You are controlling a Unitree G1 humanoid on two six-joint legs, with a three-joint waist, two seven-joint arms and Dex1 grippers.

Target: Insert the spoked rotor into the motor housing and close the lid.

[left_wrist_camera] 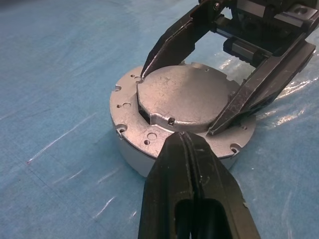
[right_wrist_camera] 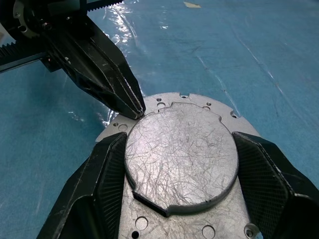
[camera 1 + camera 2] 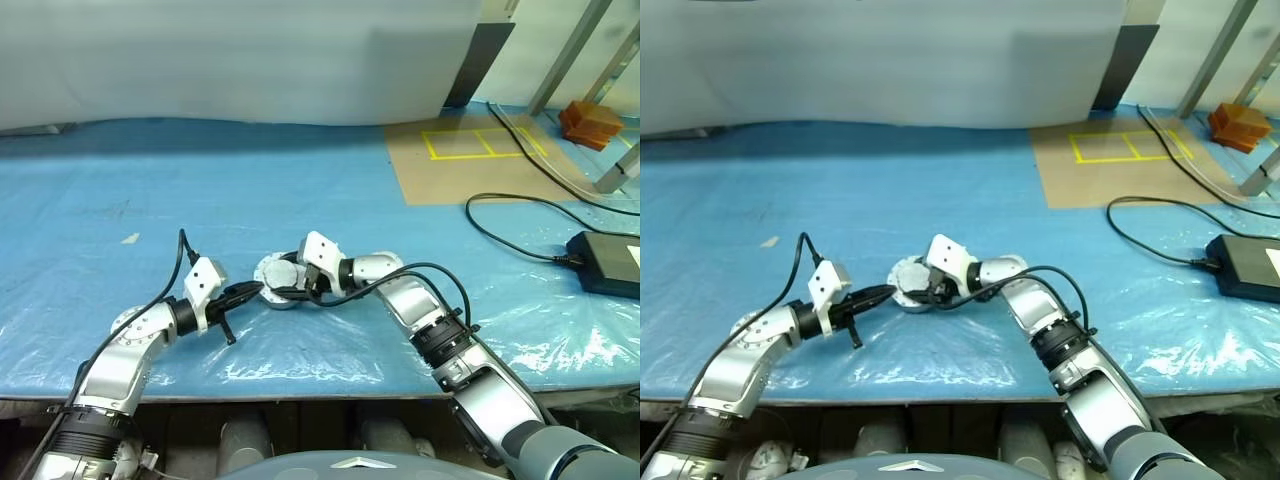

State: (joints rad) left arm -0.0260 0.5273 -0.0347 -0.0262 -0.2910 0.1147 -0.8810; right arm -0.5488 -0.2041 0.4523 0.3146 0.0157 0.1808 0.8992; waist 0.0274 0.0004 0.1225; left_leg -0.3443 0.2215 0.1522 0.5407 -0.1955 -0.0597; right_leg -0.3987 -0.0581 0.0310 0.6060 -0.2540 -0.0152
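The motor housing (image 1: 130,130), a round silver puck with a holed flange, lies on the blue sheet near the table's front. On top of it sits the lid (image 2: 182,159), a scratched grey metal disc. My right gripper (image 3: 285,287) reaches in from the right, one black finger (image 2: 102,174) against each side of the lid. My left gripper (image 1: 182,137) comes from the left with its fingers shut and empty, its tip (image 2: 137,112) touching the flange at the lid's edge. The spoked rotor is hidden.
A blue plastic sheet (image 3: 300,190) covers the table, whose front edge lies just behind my arms. A black power brick (image 3: 606,263) with a cable lies at the right. Brown board with yellow tape (image 3: 470,160) and an orange block (image 3: 590,122) sit far right.
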